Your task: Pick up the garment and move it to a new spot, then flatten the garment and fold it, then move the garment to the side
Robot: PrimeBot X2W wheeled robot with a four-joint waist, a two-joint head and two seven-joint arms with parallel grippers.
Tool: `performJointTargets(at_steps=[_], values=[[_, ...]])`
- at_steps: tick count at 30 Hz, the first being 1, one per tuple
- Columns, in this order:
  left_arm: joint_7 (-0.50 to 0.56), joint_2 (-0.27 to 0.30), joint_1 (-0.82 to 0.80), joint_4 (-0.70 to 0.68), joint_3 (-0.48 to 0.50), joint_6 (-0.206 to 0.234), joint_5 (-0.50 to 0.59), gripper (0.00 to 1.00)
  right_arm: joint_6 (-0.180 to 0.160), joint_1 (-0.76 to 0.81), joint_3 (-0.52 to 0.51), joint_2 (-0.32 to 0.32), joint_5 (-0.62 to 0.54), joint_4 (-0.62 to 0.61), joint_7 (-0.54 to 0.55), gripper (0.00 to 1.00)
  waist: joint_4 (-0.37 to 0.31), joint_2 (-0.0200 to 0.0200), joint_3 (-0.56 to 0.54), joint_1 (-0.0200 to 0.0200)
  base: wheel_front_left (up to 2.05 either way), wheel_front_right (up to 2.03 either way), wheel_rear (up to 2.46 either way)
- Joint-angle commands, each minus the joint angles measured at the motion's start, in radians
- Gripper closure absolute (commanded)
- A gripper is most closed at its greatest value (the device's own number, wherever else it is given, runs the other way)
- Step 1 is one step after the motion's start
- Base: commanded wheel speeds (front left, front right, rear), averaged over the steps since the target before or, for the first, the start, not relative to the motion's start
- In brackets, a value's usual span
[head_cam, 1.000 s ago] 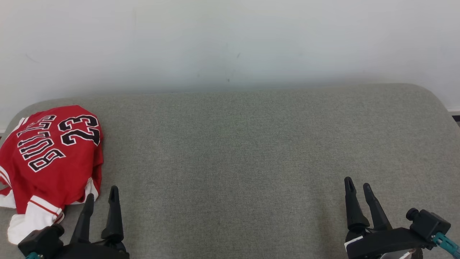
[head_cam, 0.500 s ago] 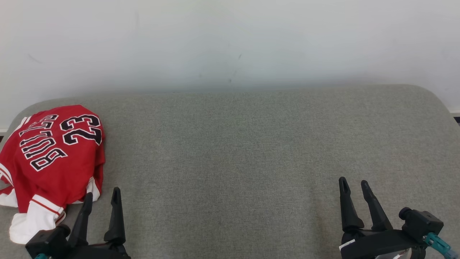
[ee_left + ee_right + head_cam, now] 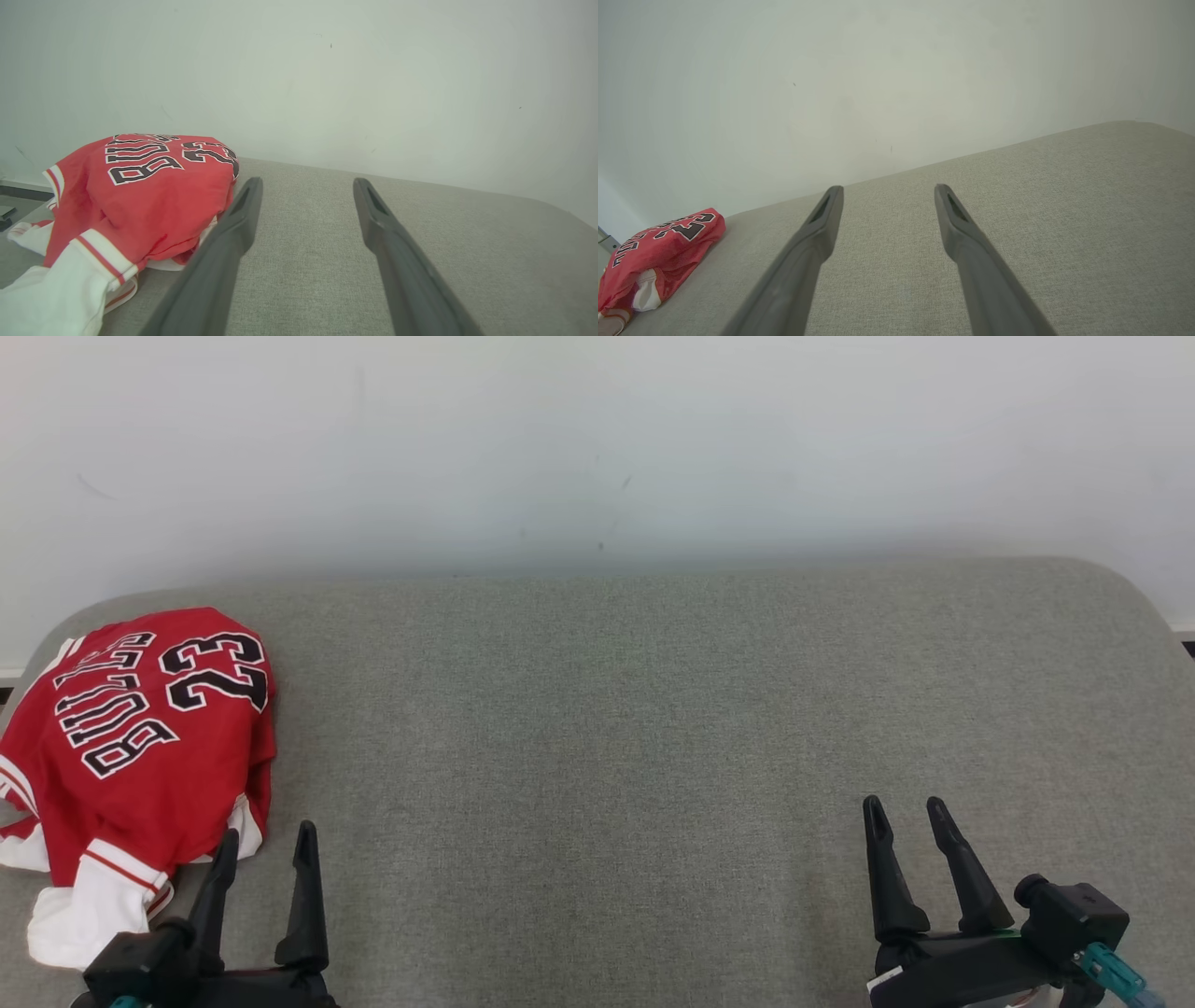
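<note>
A red Bulls jersey (image 3: 140,737), number 23 in black figures edged with white, lies in a crumpled heap at the far left end of a grey fabric-covered counter (image 3: 597,728), close to the back corner, its white, red-striped trim spilling toward the near edge. A plain pale wall (image 3: 597,448) stands behind the counter.

From the head camera both arms show at the bottom of the frame. The left end effector (image 3: 267,835) sits just beside the jersey's near right hem, its two dark fingers spread apart with nothing between them. The right end effector (image 3: 905,805) hovers over bare fabric well apart from the garment, at the opposite end of the counter, its fingers likewise parted and empty. A teal fitting (image 3: 1106,971) shows on the right wrist.

The left wrist camera brings the jersey up close: the lettering runs across the top of the mound, a white sleeve or hem trails off the lower left, and the camera's own left-hand finger crosses in front of the garment's edge. Whether finger and cloth touch cannot be told from either view. This camera also catches a dark strip low on the wall beyond the counter's left end.

The right wrist camera shows the jersey as a small red bundle far off to its left, with open grey fabric lying between and beyond its two spread fingers.
</note>
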Motion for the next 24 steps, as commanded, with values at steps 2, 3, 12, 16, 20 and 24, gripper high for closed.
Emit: performJointTargets(at_steps=[2, 3, 12, 16, 20, 24], values=[[-0.012, 0.005, 0.003, -0.006, 0.000, 0.000, 0.023, 0.00, -0.002, -0.002, 0.004, -0.009, -0.027, -0.010, -0.010, 0.00, 0.001, -0.0001, 0.001, 0.0000, 0.00, 0.00, 0.00], [-0.014, 0.005, 0.004, -0.004, -0.002, -0.002, 0.029, 0.00, -0.002, -0.002, 0.006, -0.010, -0.034, -0.010, -0.012, 0.00, 0.001, -0.0001, 0.001, 0.0000, 0.00, 0.00, 0.00], [-0.032, 0.001, 0.008, 0.008, -0.004, -0.013, 0.073, 0.00, -0.002, 0.004, 0.009, -0.013, -0.094, -0.002, -0.030, 0.00, 0.004, -0.0001, -0.001, 0.0000, 0.00, 0.00, 0.00], [-0.039, -0.001, 0.009, 0.019, -0.002, -0.017, 0.079, 0.00, -0.002, 0.007, 0.008, -0.010, -0.109, 0.004, -0.037, 0.00, 0.003, -0.0001, -0.002, 0.0000, 0.00, 0.00, 0.00], [-0.045, -0.002, 0.008, 0.029, 0.000, -0.021, 0.092, 0.00, -0.002, 0.007, 0.008, -0.008, -0.125, 0.014, -0.044, 0.00, 0.003, -0.0001, -0.004, 0.0000, 0.00, 0.00, 0.00], [-0.054, -0.003, 0.006, 0.048, 0.001, -0.024, 0.104, 0.00, -0.002, 0.009, 0.005, -0.006, -0.140, 0.026, -0.053, 0.00, 0.005, -0.0001, -0.007, 0.0000, 0.00, 0.00, 0.00]])
